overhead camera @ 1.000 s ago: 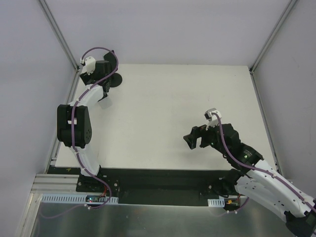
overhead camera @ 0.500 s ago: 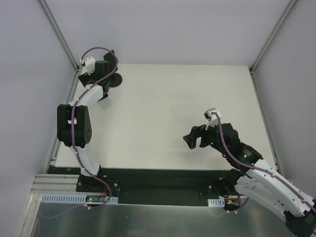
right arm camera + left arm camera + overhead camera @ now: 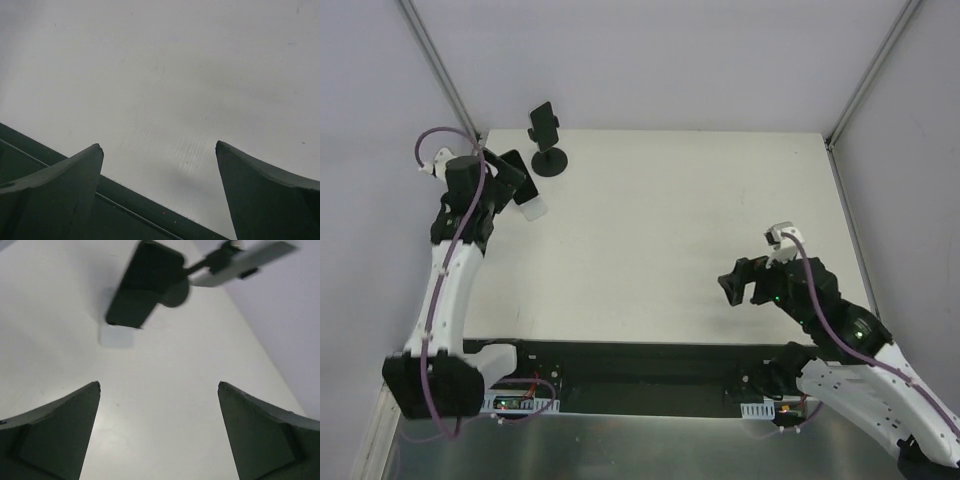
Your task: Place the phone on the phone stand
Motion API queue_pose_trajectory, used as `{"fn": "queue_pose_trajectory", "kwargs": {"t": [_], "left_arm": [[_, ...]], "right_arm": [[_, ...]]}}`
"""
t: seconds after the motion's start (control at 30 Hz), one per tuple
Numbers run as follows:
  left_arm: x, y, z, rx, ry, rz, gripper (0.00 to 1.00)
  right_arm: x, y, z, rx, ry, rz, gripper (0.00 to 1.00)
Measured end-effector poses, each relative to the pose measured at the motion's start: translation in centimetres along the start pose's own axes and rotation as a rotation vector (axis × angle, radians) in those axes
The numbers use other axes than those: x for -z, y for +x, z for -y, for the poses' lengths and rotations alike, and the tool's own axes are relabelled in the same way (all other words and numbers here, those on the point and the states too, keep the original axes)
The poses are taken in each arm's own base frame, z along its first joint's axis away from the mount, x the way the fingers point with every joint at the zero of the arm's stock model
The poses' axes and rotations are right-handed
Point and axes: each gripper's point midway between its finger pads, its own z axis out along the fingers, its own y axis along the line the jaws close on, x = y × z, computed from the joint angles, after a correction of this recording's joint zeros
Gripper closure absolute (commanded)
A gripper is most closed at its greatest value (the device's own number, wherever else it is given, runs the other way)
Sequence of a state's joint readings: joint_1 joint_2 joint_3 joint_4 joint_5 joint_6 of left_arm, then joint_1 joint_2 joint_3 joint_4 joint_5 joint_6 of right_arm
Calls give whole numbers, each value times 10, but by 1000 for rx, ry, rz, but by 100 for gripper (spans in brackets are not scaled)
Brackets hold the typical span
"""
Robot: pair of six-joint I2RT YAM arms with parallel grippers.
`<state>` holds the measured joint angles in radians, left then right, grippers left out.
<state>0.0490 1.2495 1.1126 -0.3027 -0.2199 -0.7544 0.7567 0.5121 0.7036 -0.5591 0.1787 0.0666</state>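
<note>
The dark phone (image 3: 542, 123) sits tilted in the black phone stand (image 3: 553, 163) at the far left corner of the table. In the left wrist view the phone (image 3: 145, 282) shows edge-on at the top right, with a separate dark slab ahead, in front of the stand's round base (image 3: 176, 291). My left gripper (image 3: 525, 190) is open and empty, a short way near-left of the stand and clear of it; its fingers (image 3: 159, 385) frame bare table. My right gripper (image 3: 730, 285) is open and empty over the near right of the table, and its view (image 3: 159, 145) shows only table and the dark front edge.
A small white patch (image 3: 116, 335) lies on the table (image 3: 680, 220) at the near end of the separate dark slab. Aluminium frame posts (image 3: 440, 65) stand at the far corners. The black base strip (image 3: 640, 365) runs along the near edge.
My left arm has drawn back from the stand toward the near left, and the phone now shows on the stand. My right arm has shifted slightly right.
</note>
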Motion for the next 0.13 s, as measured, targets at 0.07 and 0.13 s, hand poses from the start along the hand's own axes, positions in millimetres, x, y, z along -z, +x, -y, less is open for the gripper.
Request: {"fn": "queue_pose_trajectory", "kwargs": {"t": [0.07,0.13], "left_arm": [[52,-3,18,40,174,-13,1],[103,-7,48,37,380,-26,1]], "right_arm": [[23,-17,4,5,15,50,3],[51,-39,7,1,13,133,3]]}}
